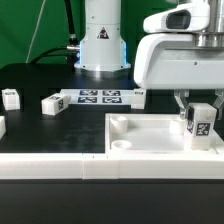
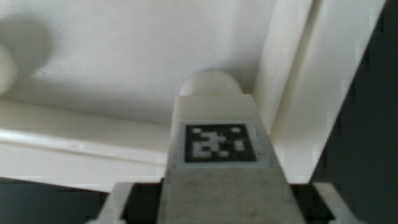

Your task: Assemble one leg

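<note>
My gripper (image 1: pixel 198 113) is shut on a leg (image 1: pixel 200 124), a chunky white post with a black-and-white tag on its face. It holds the leg upright over the near right corner of the large white square tray-like piece (image 1: pixel 150 132), close to its rim. In the wrist view the leg (image 2: pixel 219 140) runs out from between my fingers (image 2: pixel 128 205), its rounded tip pointing at the tray's floor (image 2: pixel 125 60) beside the tray's raised wall (image 2: pixel 294 70). Whether the leg touches the tray I cannot tell.
The marker board (image 1: pixel 100 97) lies flat behind the tray. Three more white legs lie on the black table at the exterior view's left, one (image 1: pixel 52 103) by the board, two (image 1: pixel 10 98) near the edge. The robot base (image 1: pixel 100 45) stands at the back.
</note>
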Robot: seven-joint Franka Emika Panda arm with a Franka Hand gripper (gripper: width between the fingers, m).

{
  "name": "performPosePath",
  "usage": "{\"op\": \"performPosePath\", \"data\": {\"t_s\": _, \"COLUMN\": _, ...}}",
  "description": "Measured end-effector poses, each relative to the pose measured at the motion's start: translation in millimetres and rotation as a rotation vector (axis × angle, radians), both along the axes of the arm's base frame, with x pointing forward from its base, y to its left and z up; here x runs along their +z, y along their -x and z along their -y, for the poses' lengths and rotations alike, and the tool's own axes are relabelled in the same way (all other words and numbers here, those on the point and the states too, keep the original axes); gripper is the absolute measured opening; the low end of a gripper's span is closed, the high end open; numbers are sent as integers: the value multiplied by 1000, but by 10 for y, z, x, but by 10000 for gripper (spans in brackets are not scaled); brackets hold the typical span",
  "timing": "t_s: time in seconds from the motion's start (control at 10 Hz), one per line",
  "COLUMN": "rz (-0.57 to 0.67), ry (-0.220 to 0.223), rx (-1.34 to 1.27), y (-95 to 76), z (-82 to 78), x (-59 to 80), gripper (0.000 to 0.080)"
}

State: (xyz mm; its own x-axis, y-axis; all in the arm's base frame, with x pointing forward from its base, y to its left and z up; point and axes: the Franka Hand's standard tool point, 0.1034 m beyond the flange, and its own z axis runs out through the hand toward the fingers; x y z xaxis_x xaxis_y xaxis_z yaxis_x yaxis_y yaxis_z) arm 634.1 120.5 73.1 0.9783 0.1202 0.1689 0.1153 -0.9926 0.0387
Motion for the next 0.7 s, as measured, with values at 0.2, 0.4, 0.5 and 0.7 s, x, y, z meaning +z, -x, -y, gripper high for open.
{"op": "performPosePath", "data": {"t_s": 0.2, "rz": 1, "ry": -17, "rx": -90, "y": 3, "z": -4, "x": -2, "gripper": 289}}
{"op": "performPosePath", "data": {"t_s": 0.4, "rz": 4, "ry": -73, "rx": -390, "y": 17, "z": -25, "x": -9, "gripper": 289}}
{"op": "performPosePath", "data": {"t_s": 0.5, "rz": 6, "ry": -93, "rx": -502, "y": 17, "z": -19, "x": -12, "gripper": 291}}
{"op": "performPosePath", "data": {"t_s": 0.7, "rz": 13, "ry": -130, "rx": -730, "y": 16, "z": -9, "x": -12, "gripper": 291}}
